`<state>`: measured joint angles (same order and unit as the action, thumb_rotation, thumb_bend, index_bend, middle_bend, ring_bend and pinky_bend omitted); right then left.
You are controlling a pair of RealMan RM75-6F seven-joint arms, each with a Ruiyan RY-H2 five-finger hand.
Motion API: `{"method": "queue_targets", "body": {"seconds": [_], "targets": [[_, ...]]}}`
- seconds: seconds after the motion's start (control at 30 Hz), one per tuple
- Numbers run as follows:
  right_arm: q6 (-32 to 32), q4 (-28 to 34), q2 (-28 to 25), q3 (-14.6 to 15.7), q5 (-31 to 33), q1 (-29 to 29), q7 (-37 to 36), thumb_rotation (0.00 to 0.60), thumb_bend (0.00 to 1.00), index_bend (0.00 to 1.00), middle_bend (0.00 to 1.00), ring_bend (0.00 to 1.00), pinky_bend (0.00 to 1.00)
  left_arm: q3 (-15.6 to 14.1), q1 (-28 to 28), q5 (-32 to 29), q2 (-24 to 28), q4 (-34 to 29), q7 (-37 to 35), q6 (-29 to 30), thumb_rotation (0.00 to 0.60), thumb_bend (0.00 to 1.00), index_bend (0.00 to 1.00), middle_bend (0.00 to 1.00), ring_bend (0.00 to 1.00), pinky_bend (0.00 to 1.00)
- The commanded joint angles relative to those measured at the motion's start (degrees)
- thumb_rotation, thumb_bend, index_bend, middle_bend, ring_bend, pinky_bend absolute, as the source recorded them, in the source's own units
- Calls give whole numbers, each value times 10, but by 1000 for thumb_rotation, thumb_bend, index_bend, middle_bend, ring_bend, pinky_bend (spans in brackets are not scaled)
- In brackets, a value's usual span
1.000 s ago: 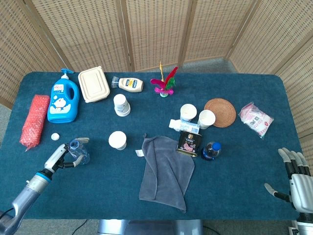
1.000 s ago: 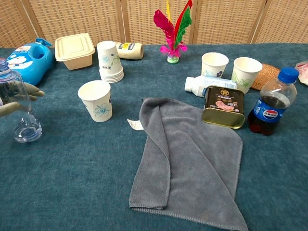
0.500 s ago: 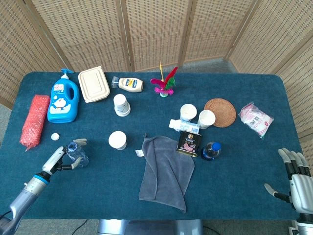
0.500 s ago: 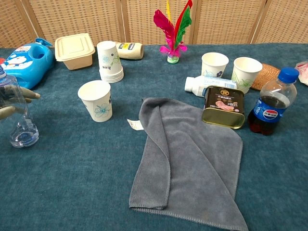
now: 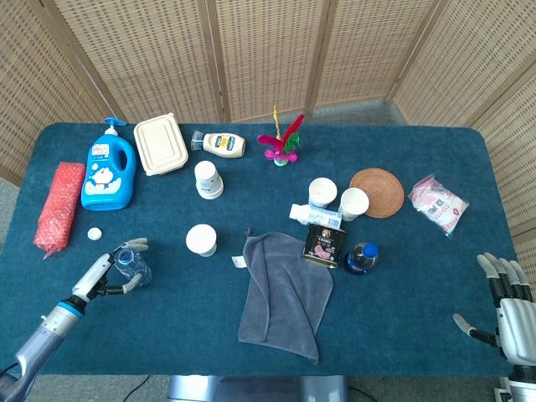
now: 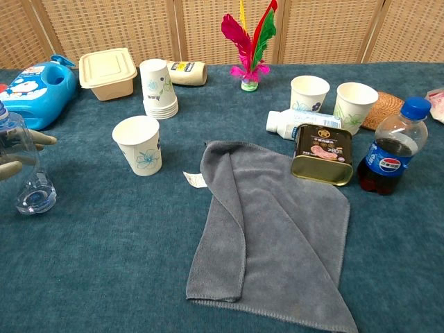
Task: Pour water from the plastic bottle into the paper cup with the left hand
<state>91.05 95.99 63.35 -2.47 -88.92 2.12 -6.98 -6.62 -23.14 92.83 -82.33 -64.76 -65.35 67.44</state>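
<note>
Left hand wrapped around the clear plastic bottle at the table's near left.

The right hand (image 5: 506, 300) hangs off the near right corner, fingers spread and holding nothing. The left hand (image 5: 107, 272) grips the uncapped clear plastic bottle (image 6: 25, 166), which stands upright on the blue cloth. Its small white cap (image 5: 95, 234) lies just behind. The single paper cup (image 6: 139, 145) stands to the bottle's right, apart from it, beside the grey towel (image 6: 267, 229). Farther back sits the blue detergent jug (image 5: 110, 172).

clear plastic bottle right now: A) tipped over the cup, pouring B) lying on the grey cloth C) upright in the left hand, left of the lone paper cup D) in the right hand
C: the left hand grips the upright plastic bottle, well left of the paper cup.
</note>
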Motion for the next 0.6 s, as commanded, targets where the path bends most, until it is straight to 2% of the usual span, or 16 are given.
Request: {"method": "queue_targets", "body": {"seconds": [0.03, 0.4, 0.6], "targets": [[1, 0, 0, 0, -1, 0, 0, 600, 185, 0, 0, 0, 0, -1, 2, 0, 1, 0, 0, 3, 519, 441, 192, 130, 97, 126], [0, 3, 1, -1, -3, -2, 4, 600, 186, 0, 0, 0, 0, -6, 11, -1, 2, 6, 0, 10, 480, 405, 157, 98, 84, 98], [0, 5, 0, 0, -4, -2, 5, 600, 186, 0, 0, 0, 0, -7, 12, -1, 0, 10, -1, 11, 460, 383, 92, 58, 61, 83]]}}
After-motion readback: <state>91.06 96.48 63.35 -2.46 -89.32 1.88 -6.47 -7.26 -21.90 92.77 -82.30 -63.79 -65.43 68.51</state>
